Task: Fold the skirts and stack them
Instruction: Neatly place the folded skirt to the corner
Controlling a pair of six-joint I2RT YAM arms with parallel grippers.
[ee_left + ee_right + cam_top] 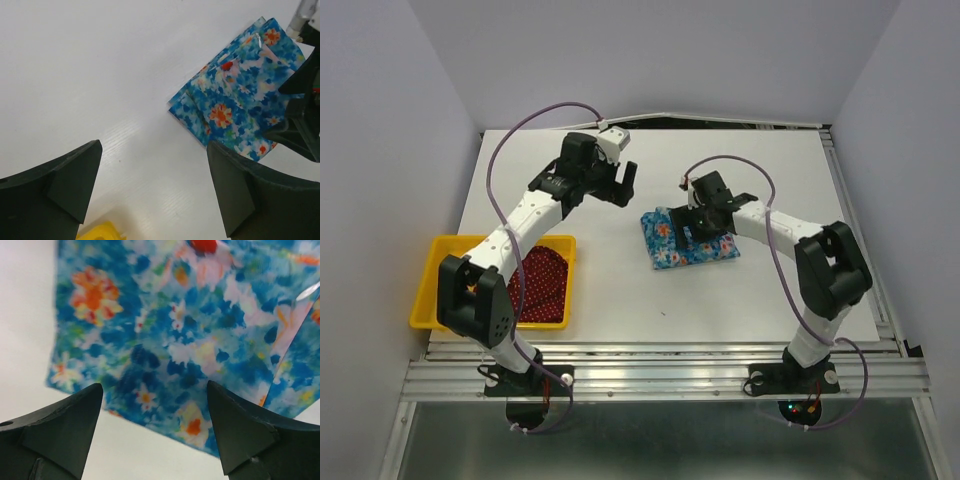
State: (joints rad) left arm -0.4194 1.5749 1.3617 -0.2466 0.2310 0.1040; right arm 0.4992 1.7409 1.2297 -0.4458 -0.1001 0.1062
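Eyeballing the top view: blue skirt (pixel 688 240) folded into a neat packet just right of centre on the white table (pixel 620 290), long axis running roughly left to right, looks finished to me. Right gripper (pixel 705 225) hanging directly over it, fingers spread wide and pinching nothing, going by the wrist view, just flowery cloth below the gap. Left gripper (pixel 620 185) up and left of the packet, well apart from it, also splayed open and empty. So probably on to the dark red skirt (pixel 542 285), crumpled in the yellow tray (pixel 425 300) at lower left of the frame, partly hidden under the left arm's own links. Down and left from the left gripper, back toward its base, so surely a left-arm job, being far nearer than the right. Plain matte tabletop, decent open stretch between tray and packet for spreading cloth. Pale walls on three sides, metal rails along the bottom edge.
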